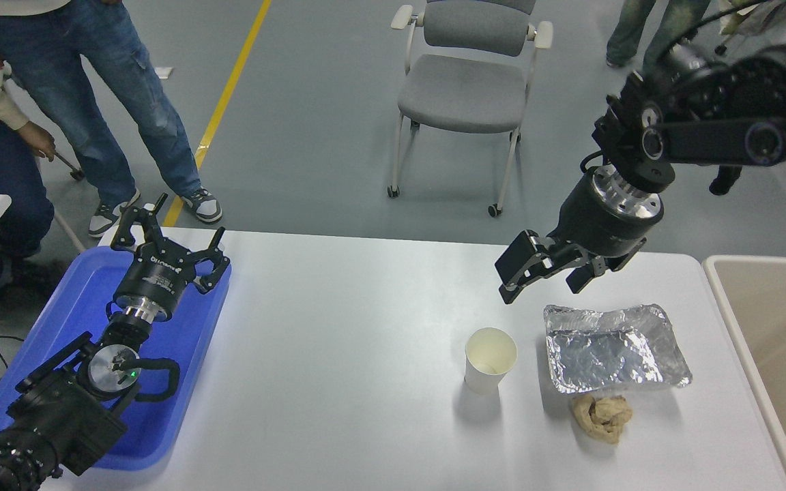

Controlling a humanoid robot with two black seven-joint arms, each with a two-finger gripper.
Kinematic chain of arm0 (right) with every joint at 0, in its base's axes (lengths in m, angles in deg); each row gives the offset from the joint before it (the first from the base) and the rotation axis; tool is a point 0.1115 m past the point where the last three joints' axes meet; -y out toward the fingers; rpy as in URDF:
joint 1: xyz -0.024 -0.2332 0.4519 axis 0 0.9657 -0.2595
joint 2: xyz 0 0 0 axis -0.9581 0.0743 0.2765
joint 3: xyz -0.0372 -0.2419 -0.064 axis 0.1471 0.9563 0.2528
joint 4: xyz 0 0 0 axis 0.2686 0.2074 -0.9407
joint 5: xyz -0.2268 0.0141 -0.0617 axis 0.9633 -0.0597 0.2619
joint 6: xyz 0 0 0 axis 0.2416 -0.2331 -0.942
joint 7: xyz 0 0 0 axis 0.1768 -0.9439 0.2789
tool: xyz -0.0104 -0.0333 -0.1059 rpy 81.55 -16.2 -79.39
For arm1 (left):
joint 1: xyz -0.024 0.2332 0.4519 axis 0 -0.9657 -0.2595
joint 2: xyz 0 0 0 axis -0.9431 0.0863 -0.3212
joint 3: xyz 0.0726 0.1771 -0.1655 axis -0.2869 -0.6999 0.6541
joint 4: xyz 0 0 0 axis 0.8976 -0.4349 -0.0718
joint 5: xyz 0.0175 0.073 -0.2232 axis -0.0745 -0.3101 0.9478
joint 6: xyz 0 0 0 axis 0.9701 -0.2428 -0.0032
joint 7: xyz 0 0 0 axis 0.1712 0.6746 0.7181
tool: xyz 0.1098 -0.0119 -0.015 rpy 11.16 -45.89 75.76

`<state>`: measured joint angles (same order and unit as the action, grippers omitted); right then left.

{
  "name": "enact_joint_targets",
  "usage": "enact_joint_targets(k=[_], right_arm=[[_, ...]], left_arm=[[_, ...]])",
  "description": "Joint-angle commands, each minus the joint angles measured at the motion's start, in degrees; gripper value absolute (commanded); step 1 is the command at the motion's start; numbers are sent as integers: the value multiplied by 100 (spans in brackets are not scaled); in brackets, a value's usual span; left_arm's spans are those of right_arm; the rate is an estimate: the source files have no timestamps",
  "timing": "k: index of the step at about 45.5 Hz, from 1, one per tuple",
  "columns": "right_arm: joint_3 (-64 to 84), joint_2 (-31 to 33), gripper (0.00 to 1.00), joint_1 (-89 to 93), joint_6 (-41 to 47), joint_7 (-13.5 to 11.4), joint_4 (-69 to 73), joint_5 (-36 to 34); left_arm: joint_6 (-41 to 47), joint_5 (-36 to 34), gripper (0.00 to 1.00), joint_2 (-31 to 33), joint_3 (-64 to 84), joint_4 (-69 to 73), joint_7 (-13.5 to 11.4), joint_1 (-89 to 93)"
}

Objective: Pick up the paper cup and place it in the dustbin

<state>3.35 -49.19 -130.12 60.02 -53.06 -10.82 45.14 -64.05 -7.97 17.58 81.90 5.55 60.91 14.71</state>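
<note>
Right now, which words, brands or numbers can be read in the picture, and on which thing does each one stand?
White print on the left gripper: a short word, too small and upside down to read.
Paper cup, dustbin, right gripper: no print visible.
</note>
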Motion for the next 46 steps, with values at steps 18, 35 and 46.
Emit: enact_joint_targets(k=[18,35,46], right_arm=[[-90,-294,100,2022,-2270,-4,-740,21],[-107,-532,100,2735,-2746,-4,-1285,39],[-169,-532,100,3077,-3211,-4,-1321,109]], left_arm=[[1,2,100,0,9,0,0,-3],[1,2,100,0,9,0,0,-3],[-8,2,100,0,9,0,0,-3]])
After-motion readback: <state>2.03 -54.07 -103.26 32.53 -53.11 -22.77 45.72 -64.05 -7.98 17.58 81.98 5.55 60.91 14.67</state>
